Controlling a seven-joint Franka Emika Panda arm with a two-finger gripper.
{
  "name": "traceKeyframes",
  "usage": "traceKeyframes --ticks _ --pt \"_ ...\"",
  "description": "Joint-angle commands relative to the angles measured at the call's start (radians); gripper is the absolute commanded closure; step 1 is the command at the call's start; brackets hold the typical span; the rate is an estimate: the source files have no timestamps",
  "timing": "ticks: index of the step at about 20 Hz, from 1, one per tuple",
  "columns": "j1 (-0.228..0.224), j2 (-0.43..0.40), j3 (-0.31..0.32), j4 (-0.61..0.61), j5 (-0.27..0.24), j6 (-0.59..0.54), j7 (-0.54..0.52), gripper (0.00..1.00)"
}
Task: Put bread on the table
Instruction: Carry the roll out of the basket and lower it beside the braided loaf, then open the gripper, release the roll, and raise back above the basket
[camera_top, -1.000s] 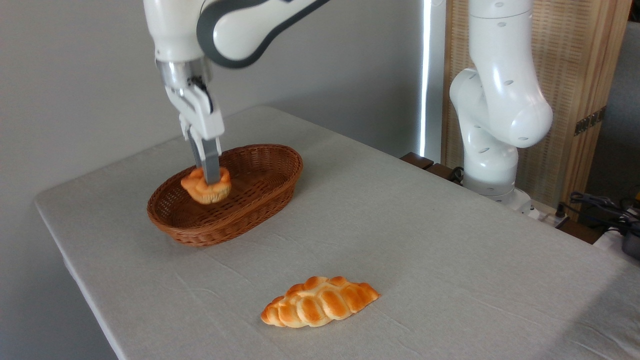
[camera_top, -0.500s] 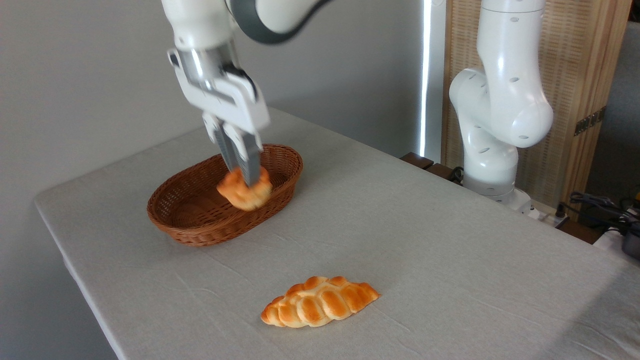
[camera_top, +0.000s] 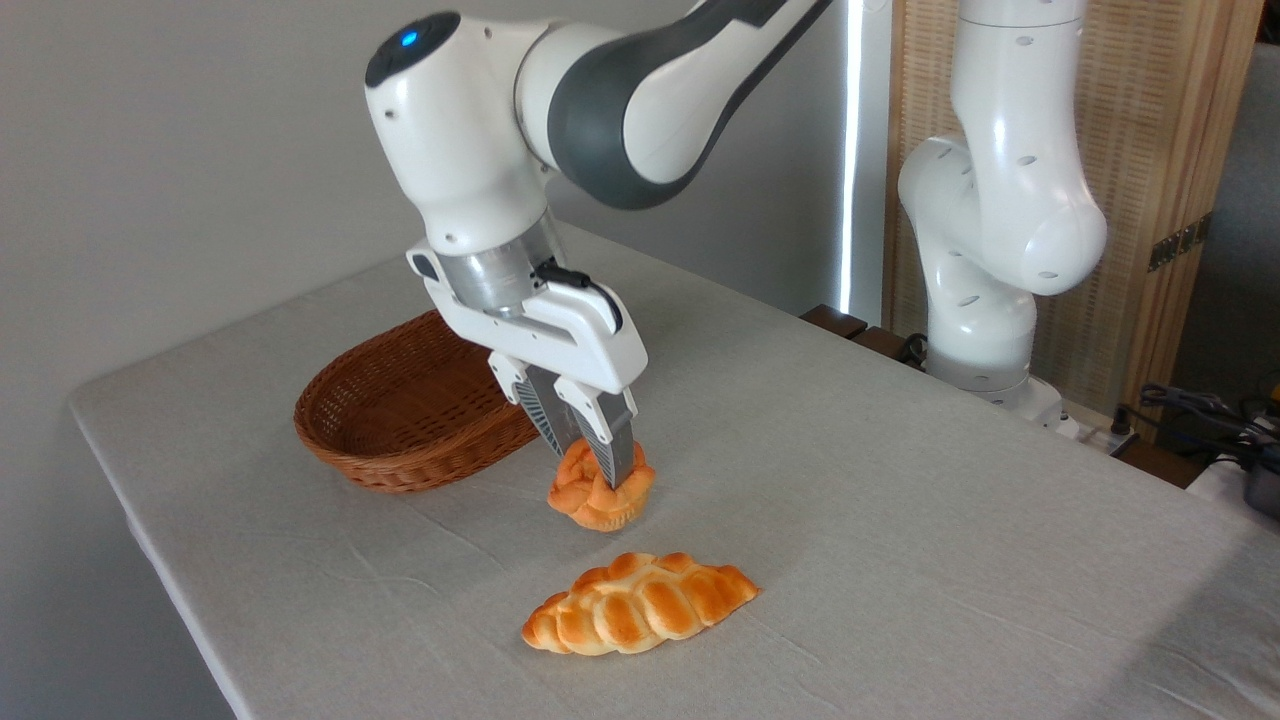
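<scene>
The bread (camera_top: 590, 497), a small round golden-orange bun with a knotted top, is between my gripper's (camera_top: 601, 478) two fingers, which are opening to let it go. It is being let go just above the grey-clothed table (camera_top: 900, 500), to the right of the basket and behind the braided loaf. Whether its base touches the cloth I cannot tell. The gripper points down and slightly right.
An oval brown wicker basket (camera_top: 400, 410) sits at the left with no bread showing inside. A long braided loaf (camera_top: 640, 603) lies on the cloth just in front of the bun. The arm's white base (camera_top: 985, 300) stands at the table's right far edge.
The gripper has carried the bun out of the basket, rightward and toward the front, and lowered it close to the cloth behind the braided loaf.
</scene>
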Motion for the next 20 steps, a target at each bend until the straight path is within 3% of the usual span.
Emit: traceKeyframes --ticks 1,8,12,14,20 --pt "-0.009 0.008 0.004 -0.005 0.011 0.011 0.003 0.00" --pt "-0.012 0.000 0.000 0.015 0.014 0.014 0.005 0.00" --pt "-0.021 -0.024 -0.011 0.110 0.011 0.011 0.003 0.00" --pt "-0.023 -0.044 -0.049 0.171 0.011 -0.001 0.002 0.00" --pt "-0.021 -0.064 -0.045 0.198 0.000 0.001 0.006 0.00"
